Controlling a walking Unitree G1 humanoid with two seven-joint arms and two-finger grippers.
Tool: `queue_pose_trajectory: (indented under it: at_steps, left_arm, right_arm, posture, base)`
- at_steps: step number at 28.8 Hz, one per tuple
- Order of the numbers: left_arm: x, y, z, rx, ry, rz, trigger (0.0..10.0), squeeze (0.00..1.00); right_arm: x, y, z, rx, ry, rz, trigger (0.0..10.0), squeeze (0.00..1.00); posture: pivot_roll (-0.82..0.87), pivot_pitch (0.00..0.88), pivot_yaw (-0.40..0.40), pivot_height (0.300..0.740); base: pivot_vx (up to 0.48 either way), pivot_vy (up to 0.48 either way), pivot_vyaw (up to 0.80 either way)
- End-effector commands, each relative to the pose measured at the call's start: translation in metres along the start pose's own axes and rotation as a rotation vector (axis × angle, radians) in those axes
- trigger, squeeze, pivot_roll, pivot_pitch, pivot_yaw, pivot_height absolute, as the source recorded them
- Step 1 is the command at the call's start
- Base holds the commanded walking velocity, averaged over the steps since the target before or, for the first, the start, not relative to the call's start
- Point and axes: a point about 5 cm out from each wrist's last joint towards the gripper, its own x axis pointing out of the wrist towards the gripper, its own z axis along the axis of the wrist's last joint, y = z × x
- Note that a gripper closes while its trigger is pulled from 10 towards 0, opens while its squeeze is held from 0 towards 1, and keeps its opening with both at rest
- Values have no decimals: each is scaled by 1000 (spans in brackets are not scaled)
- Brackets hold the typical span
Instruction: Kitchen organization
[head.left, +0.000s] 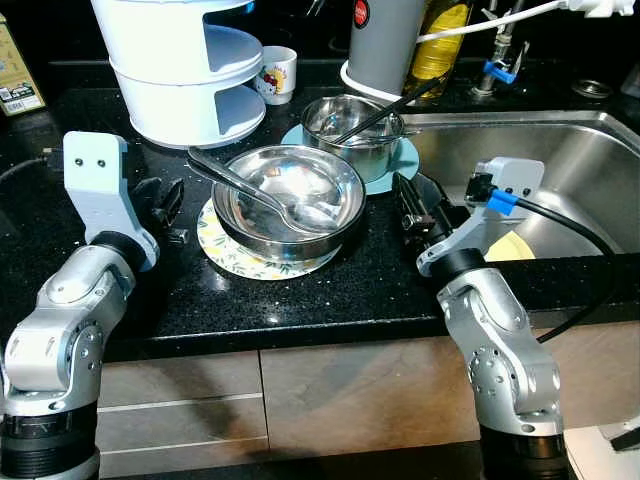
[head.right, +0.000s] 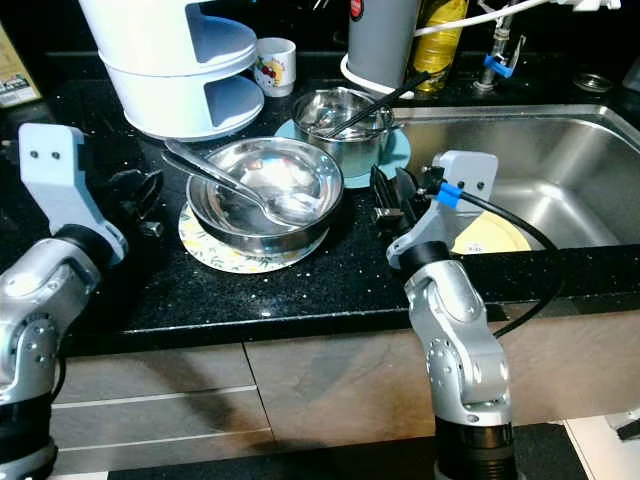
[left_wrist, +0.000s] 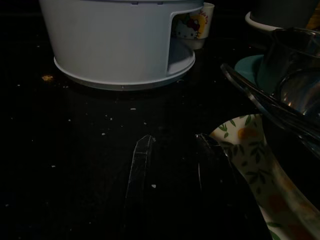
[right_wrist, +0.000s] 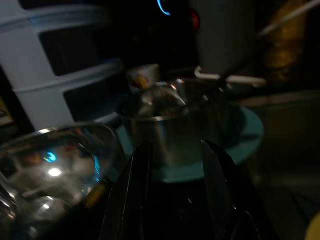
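A large steel bowl (head.left: 290, 200) with a spoon (head.left: 250, 190) in it sits on a floral plate (head.left: 225, 250) in the middle of the black counter. Behind it a smaller steel bowl (head.left: 352, 125) holding a black utensil (head.left: 385, 110) stands on a teal plate (head.left: 405, 160). My left gripper (head.left: 165, 205) rests low over the counter just left of the floral plate, open, its fingers (left_wrist: 140, 165) apart with nothing between them. My right gripper (head.left: 415, 205) is open just right of the large bowl and points at the smaller bowl (right_wrist: 170, 130).
A white tiered rack (head.left: 185, 70) stands at the back left with a cartoon mug (head.left: 277, 73) beside it. A grey canister (head.left: 385, 40) and a yellow bottle (head.left: 440, 35) are behind the bowls. The steel sink (head.left: 560, 170) on the right holds a yellow plate (head.left: 515, 247).
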Motion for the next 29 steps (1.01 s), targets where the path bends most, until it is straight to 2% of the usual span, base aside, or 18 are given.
queue_pose_trajectory:
  at_steps: [1, 10, 20, 23, 24, 25, 28, 29]
  left_arm:
    - [-1, 3, -5, 10, 11, 16, 10000, 0]
    - [0, -2, -9, 28, 21, 6, 10000, 0]
    - [-3, -2, -10, 37, 22, 4, 10000, 0]
    - [-3, -3, -10, 35, 20, -1, 10000, 0]
    - [-1, -4, -9, 29, 17, -11, 10000, 0]
    - [-1, -4, -9, 29, 17, -11, 10000, 0]
    - [3, -5, -7, 40, 5, -28, 10000, 0]
    - [3, -5, -7, 40, 5, -28, 10000, 0]
  right_arm:
    - [1, 11, 8, 7, -39, 50, 10000, 0]
    - [2, 19, 8, -7, -39, 88, 10000, 0]
    - [1, 20, 5, -21, -18, 83, 10000, 0]
    - [1, 16, 3, -39, -12, 55, 10000, 0]
    - [1, 5, 0, -83, 2, -13, 10000, 0]
    - [1, 5, 0, -83, 2, -13, 10000, 0]
    - [3, -11, 3, -104, -9, -97, 10000, 0]
    - [3, -11, 3, -104, -9, -97, 10000, 0]
  posture:
    - [-13, 274, -44, 740]
    - [-18, 272, -47, 740]
    - [-20, 289, -51, 740]
    - [-18, 289, -48, 740]
    - [-11, 281, -35, 740]
    - [-11, 281, -35, 740]
    - [-15, 263, -19, 740]
    - [-15, 263, -19, 740]
  base:
    - [0, 0, 0]
    - [0, 0, 0]
    - [0, 0, 0]
    - [0, 0, 0]
    - [0, 0, 0]
    - [0, 0, 0]
    - [0, 0, 0]
    - [0, 0, 0]
